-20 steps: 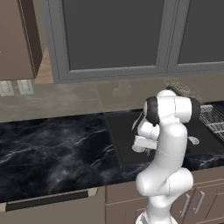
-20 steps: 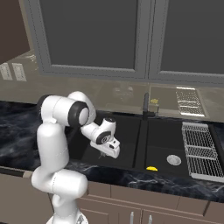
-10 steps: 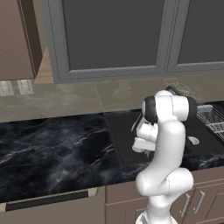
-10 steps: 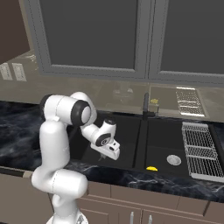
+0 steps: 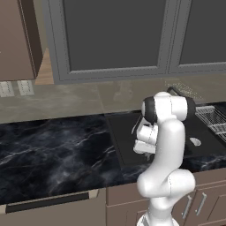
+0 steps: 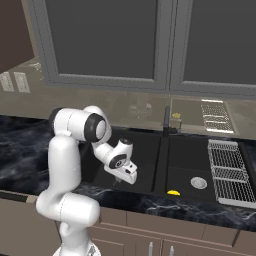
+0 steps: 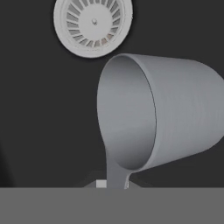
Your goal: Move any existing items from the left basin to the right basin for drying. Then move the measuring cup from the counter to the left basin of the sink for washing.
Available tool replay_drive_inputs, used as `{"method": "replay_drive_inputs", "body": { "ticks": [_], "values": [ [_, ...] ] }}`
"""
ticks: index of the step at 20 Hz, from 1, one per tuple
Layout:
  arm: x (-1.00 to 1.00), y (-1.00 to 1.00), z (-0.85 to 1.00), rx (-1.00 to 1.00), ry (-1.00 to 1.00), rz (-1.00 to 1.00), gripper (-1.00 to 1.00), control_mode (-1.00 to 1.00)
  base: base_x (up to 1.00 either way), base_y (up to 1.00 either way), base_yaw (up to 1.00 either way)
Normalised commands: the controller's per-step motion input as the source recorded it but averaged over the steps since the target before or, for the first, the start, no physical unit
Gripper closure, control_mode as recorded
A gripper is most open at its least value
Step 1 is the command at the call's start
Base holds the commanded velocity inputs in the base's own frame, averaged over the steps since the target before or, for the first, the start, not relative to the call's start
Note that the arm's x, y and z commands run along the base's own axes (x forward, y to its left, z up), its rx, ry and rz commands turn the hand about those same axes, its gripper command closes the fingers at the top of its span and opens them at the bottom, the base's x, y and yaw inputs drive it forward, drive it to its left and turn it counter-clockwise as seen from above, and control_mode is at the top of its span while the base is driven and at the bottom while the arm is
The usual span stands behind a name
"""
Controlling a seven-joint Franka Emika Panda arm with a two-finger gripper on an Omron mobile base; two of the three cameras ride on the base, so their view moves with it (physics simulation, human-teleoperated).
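Hanging low over the left basin (image 6: 100, 165) of the black sink (image 6: 161, 176), the gripper (image 6: 125, 178) was clamped tight on the short handle of the measuring cup (image 7: 162, 109), which lay tipped on its side in the hand view with its open mouth turned sideways, just beside the round silver drain (image 7: 92, 26) on the dark floor beneath. Over in the right basin (image 6: 187, 165), the small yellow lump (image 6: 173, 192) sat at the front edge near that basin's own drain (image 6: 198, 182), beside the wire dish rack (image 6: 231, 172).

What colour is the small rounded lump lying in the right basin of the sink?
Bright yellow. The lump shows best in the right base view, near the front edge of the right basin.
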Motion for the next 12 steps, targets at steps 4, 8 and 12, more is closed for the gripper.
{"method": "replay_drive_inputs", "body": {
  "ticks": [4, 8, 12],
  "values": [
    [0.07, 0.0, -0.17, 0.0, 0.0, 0.0, 1.0, -1.0, 0.0, 0.0, 0.0],
    [0.06, 0.0, -0.16, 0.0, 0.0, 0.0, 1.0, -1.0, 0.0, 0.0, 0.0],
    [0.05, 0.0, -0.13, 0.0, 0.0, 0.0, 1.0, -1.0, 0.0, 0.0, 0.0]
  ]
}}
